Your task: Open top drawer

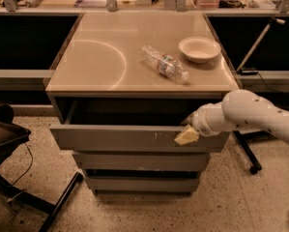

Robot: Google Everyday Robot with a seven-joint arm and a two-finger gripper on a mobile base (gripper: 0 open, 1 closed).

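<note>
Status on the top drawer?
Pincer at top drawer front, right end. Drawer partly out, dark gap behind front. Chair down left, apart from it.
</note>
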